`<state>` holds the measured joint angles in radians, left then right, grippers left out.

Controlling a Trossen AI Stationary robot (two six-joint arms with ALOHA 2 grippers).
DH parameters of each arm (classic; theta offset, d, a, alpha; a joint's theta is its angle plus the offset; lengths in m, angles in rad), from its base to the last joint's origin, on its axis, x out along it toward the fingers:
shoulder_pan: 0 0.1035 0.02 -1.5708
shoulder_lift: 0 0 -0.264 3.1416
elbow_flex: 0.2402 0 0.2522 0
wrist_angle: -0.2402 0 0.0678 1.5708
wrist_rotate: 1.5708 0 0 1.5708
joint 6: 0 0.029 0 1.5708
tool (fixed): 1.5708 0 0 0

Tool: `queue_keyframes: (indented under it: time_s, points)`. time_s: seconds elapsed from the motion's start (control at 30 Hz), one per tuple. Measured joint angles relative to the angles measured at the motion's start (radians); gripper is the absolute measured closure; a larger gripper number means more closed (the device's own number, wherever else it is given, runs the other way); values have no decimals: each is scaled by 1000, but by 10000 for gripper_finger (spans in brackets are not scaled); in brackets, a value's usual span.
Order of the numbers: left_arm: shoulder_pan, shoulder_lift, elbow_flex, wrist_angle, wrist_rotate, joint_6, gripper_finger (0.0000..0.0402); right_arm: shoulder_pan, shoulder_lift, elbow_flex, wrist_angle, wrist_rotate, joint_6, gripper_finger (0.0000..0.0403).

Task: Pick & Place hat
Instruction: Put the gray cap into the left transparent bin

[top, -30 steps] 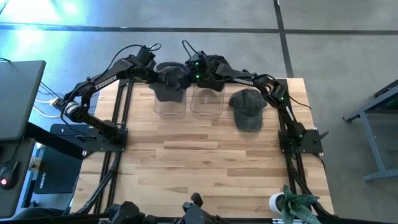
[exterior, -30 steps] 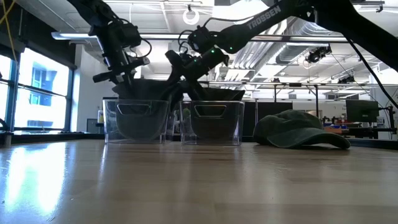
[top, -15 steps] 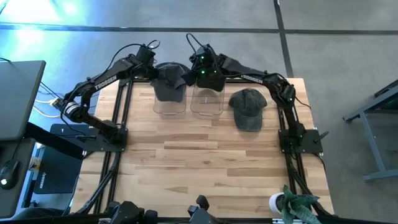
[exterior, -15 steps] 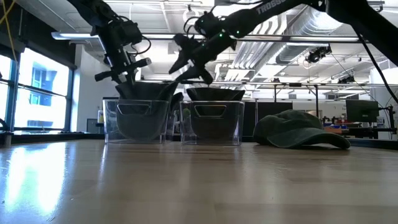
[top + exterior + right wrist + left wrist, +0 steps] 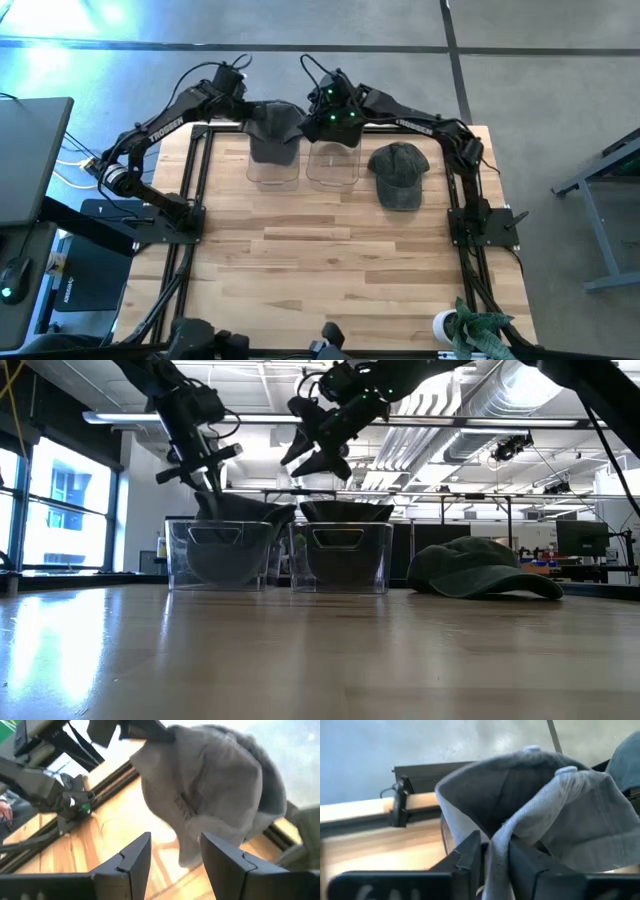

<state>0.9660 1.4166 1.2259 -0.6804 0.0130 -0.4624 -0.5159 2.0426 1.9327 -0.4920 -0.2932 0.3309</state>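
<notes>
**High view: two arms over the bins, one cap waiting on the worktop**

High view looks straight down on a pale wooden plank worktop [image 5: 330, 260]. At its far edge two clear plastic bins stand side by side. The left tool [image 5: 250, 112] pinches a fold of a soft dark grey cloth cap [image 5: 273, 127] that droops over the left clear bin [image 5: 272, 165]; the left wrist view shows grey fabric clamped between its fingers. The right tool [image 5: 333, 112] hangs above the right clear bin [image 5: 332, 165] with its fingers parted and nothing between them. A dark green baseball cap [image 5: 399, 174] lies flat on the worktop, just right of the right bin, crown far, brim near. The right arm is the nearer one. White lettering on the left arm reads TROSSEN.
</notes>
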Motion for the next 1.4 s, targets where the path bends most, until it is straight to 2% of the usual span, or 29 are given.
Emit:
queue_keyframes:
  time_s: [0.2,0.33,0.4,0.53,0.67,0.77,0.93,1.07,1.2,1.4]
  points:
    - [32,0,46,-43,-1,32,259,2,-42,0,-40,22,-25,237]
    - [38,0,122,-124,-4,91,250,1,-82,0,-89,75,-57,237]
    - [28,0,179,-158,27,130,259,1,-104,0,-124,95,-79,237]
    - [-9,-4,239,-183,192,213,302,1,-143,0,-167,144,-117,237]
    - [-72,35,219,-181,197,245,367,1,-155,0,-160,182,-131,237]
    - [-109,96,199,-181,139,243,395,1,-155,0,-164,180,-131,237]
    - [-144,186,197,-143,-6,228,383,1,-155,0,-164,183,-131,237]
    - [-143,208,197,-72,-185,205,396,1,-155,0,-181,176,-125,237]
    - [-139,236,197,-3,-317,230,398,6,-154,0,-200,175,-125,237]
    - [-120,225,197,37,-376,234,401,8,-161,0,-238,176,-123,237]
